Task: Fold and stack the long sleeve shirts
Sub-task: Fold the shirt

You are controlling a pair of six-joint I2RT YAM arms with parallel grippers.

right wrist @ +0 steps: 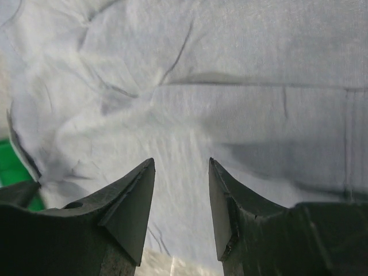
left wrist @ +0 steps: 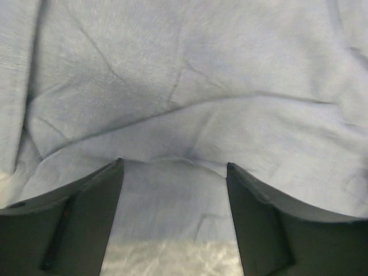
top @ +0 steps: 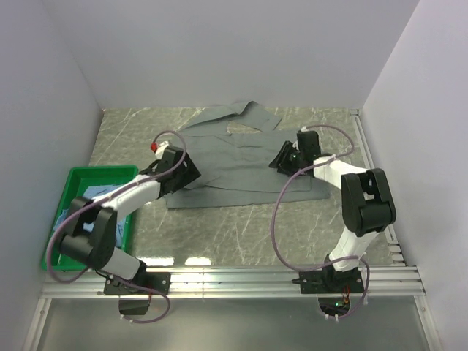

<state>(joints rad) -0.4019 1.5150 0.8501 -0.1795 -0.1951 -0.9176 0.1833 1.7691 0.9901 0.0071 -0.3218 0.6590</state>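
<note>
The grey-green shirt [top: 241,164] lies spread mid-worktop [top: 241,219], toward the far edge. The left gripper [top: 183,167] stands open at its left edge, and the right gripper [top: 287,159] stands open over its right side.

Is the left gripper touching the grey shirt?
Cannot tell. In the left wrist view the left gripper hangs open over the edge of the grey shirt; neither contact nor a gap shows plainly.
</note>
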